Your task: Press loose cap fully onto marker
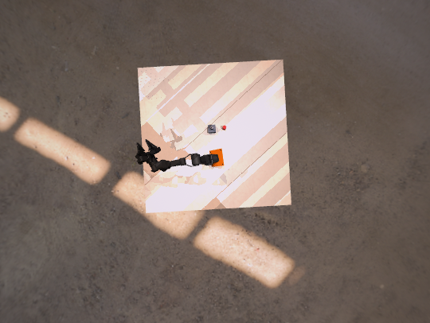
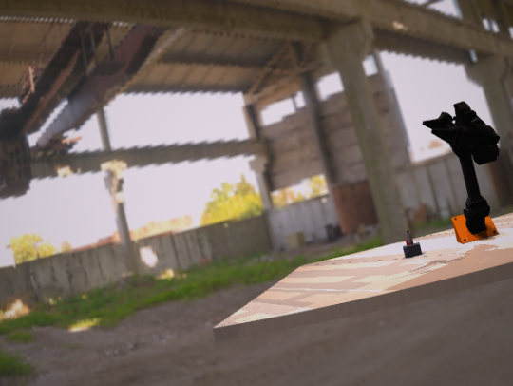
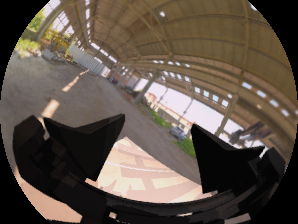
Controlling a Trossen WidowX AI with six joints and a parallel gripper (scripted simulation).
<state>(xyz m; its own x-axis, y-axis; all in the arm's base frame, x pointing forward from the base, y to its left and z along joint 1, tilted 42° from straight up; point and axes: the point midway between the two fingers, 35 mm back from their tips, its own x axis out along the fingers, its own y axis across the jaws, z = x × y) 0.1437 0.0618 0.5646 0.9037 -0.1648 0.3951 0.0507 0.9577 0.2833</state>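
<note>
Its pincer [image 1: 148, 145] [image 2: 434, 121] [image 3: 158, 123] spread wide and gripping nothing, the arm [image 1: 175, 162] [image 2: 470, 178] awaits the opening step, a swing toward two o'clock in the top view, where the holder block [image 1: 213, 131] [image 2: 412, 250] props the upright marker [image 1: 212, 127] [image 2: 408, 234], the red cap [image 1: 224, 127] standing uncollected at its three o'clock.
</note>
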